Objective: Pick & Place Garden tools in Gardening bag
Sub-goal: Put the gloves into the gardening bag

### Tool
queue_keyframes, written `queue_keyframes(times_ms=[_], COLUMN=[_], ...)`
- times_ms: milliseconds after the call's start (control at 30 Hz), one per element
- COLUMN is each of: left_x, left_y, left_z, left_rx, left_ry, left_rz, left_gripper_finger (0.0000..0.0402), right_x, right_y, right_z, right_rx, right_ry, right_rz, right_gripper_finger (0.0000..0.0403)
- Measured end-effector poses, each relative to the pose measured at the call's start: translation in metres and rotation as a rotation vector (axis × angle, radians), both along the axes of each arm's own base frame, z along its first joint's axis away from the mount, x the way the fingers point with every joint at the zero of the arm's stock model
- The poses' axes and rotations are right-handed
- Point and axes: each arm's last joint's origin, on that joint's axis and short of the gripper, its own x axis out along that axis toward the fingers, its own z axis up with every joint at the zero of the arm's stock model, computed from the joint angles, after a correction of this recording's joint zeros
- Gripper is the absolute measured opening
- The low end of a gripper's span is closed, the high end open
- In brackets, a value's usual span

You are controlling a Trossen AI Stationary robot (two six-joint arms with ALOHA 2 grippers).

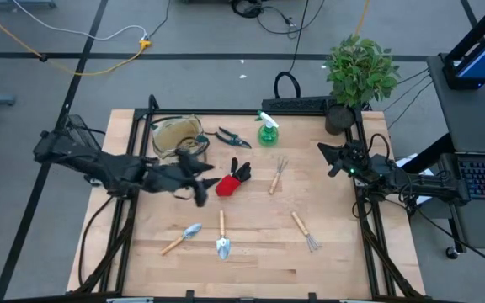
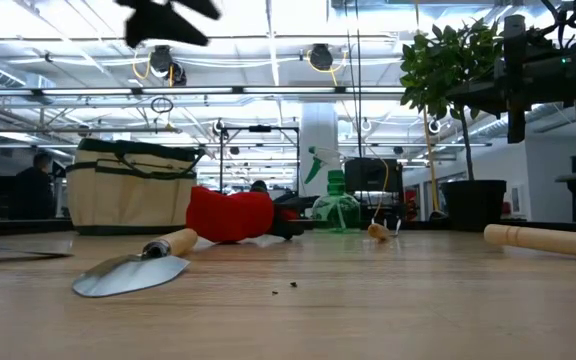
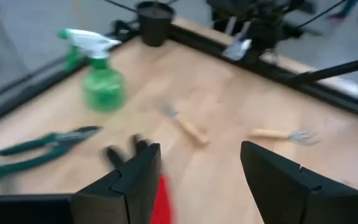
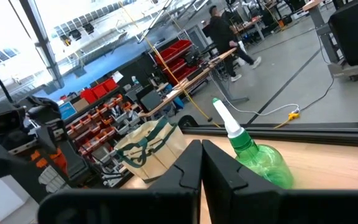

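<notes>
Left hand spread above glove; shears, spray bottle beyond.

Tan gardening bag upright, far-left; red-and-black glove, trowels lying mid-table

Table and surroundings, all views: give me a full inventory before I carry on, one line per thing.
gardening bag: one, tan with dark green trim, back left of table.
pruning shears: one, dark, right of the bag.
spray bottle: one, green, back centre.
glove: one, red and black, mid-table.
trowels: two, silver with wooden handles, front centre.
fork rakes: two, wooden-handled, centre and front right.
potted plant: one, leafy green, back right corner.
table: one, light wood.
left gripper: open, above the table beside the glove.
right gripper: shut, at the right edge.
</notes>
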Motion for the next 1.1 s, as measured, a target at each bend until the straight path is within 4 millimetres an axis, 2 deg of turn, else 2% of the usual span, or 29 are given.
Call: queue_keyframes(times_ms=[167,433,567,733,833,1000,1100], left_x=[0.03,0.046,0.051,0.061,0.072,0.092,0.102], left_y=[-0.002,0.018,0.019,0.018,0.017,0.023,0.027], left_z=[-0.007,-0.022,-0.027,-0.035,-0.035,-0.033,-0.036], left_rx=[0.019,-0.162,-0.188,-0.191,-0.17,-0.147,-0.159], left_ry=[-0.084,-0.101,-0.104,-0.079,-0.022,0.171,0.304], left_rz=[-0.089,0.074,0.089,0.108,0.121,0.138,0.144], left_gripper_finger=[0.023,0.0238,0.0281,0.0366,0.0393,0.0369,0.0369], right_x=[0.0,0.0,0.0,0.0,0.0,0.001,0.001], right_y=[0.0,0.0,0.001,0.001,0.001,0.001,0.001], right_z=[0.0,0.0,0.0,0.0,0.0,-0.001,-0.001], right_rx=[0.0,-0.001,-0.003,-0.003,-0.003,-0.002,-0.002], right_ry=[0.0,0.0,0.001,0.001,0.004,0.009,0.01], right_rz=[0.0,0.006,0.031,0.031,0.031,0.031,0.031], right_gripper_finger=[0.0,0.0,0.0,0.0,0.0,0.0,0.0])
